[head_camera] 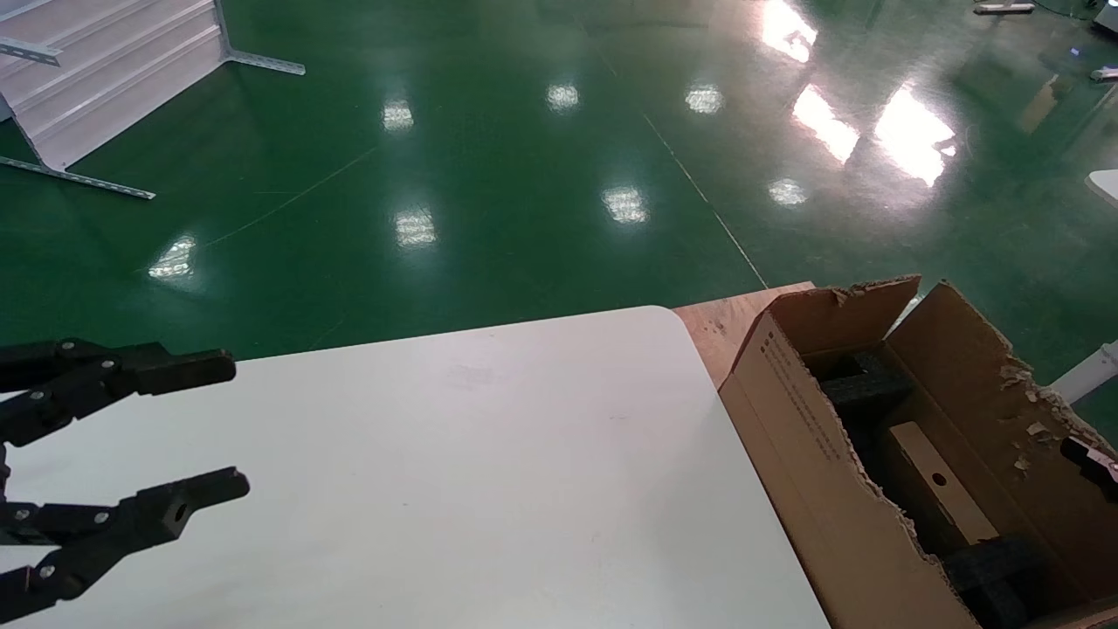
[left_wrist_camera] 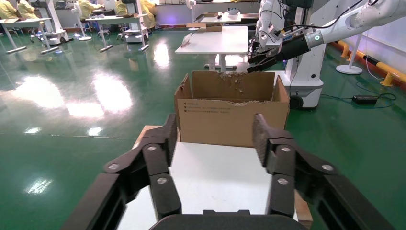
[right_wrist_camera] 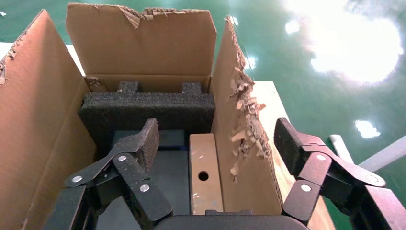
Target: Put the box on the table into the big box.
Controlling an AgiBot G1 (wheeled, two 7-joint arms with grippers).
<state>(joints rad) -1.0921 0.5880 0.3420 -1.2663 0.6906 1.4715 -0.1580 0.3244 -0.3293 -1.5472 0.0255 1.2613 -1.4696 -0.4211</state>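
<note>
The box [right_wrist_camera: 205, 173] stands on edge inside the big box [head_camera: 812, 454], so the right gripper [right_wrist_camera: 218, 143] hangs released above; the left gripper [head_camera: 210, 432] idles, spread.

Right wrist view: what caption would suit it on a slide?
Open right hand above the big box, with the box standing inside beside black foam.
</note>
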